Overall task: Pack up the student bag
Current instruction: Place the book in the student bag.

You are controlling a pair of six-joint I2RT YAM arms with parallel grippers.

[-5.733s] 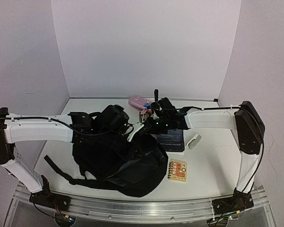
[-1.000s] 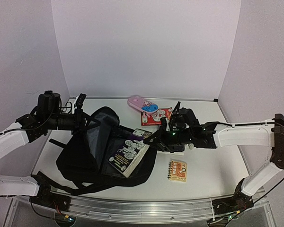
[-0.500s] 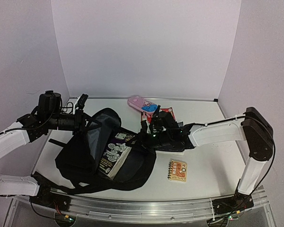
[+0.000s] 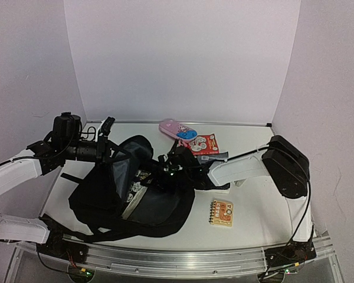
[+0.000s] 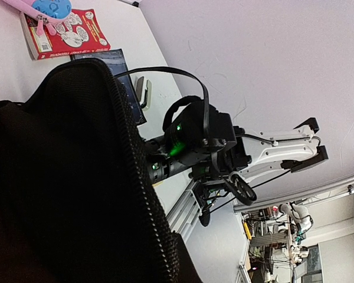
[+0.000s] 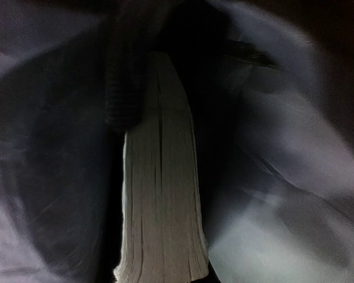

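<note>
The book (image 6: 162,188) has sunk deeper into the student bag (image 4: 100,197) than half a second ago, when most of its cover still showed at the mouth; now only a strip does. The right gripper (image 4: 158,174), narrowly clamped on the book, has followed it inside. The left gripper (image 4: 109,147), shut tight on the bag's rim, holds the mouth raised. The bag lies left of centre on the table (image 4: 265,200), its long axis roughly left to right, mouth facing right, a strap trailing toward the near-left edge. A pink pencil case (image 4: 178,130) and a red booklet (image 4: 205,143) lie behind it. Bare tabletop surrounds the spiral notebook (image 4: 222,211) at right.
</note>
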